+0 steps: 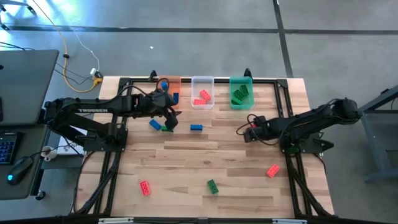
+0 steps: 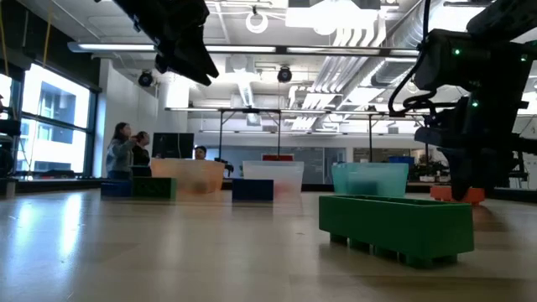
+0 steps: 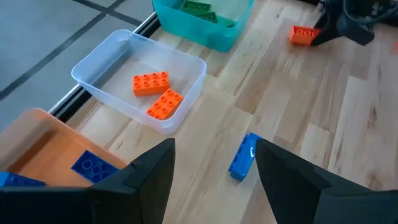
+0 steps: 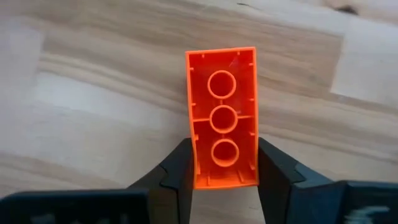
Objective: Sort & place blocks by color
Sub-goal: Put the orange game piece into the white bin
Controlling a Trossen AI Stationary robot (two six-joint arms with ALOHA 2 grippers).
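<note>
My left gripper [image 1: 169,121] [image 3: 214,149] is open and hangs above the table in front of the orange bin [image 3: 43,143]. A blue block [image 1: 154,124] and a green block [image 1: 166,128] lie flat below it. Another blue block [image 3: 242,157] [image 1: 196,127] lies just beyond its fingers. My right gripper [image 1: 247,132] [image 4: 224,149] is at mid table, shut on a red block [image 4: 222,115]. The orange bin holds blue blocks [image 3: 92,165], the clear bin [image 1: 202,92] red blocks [image 3: 151,83], and the green bin [image 1: 241,92] green blocks [image 3: 198,7]. My right gripper pinches the red block between its two fingers, one on each long side near one end [image 4: 222,168]. The fingers lie across the block's width. Its hollow underside faces the wrist camera and its free end points away from the fingers. Whether it is lifted clear of the table, I cannot tell.
Loose on the near half of the table lie a red block [image 1: 272,170], a second red block [image 1: 145,187] and a green block [image 1: 212,186] [image 2: 394,222]. The three bins stand in a row at the far edge. People stand in the room beyond [image 2: 126,151].
</note>
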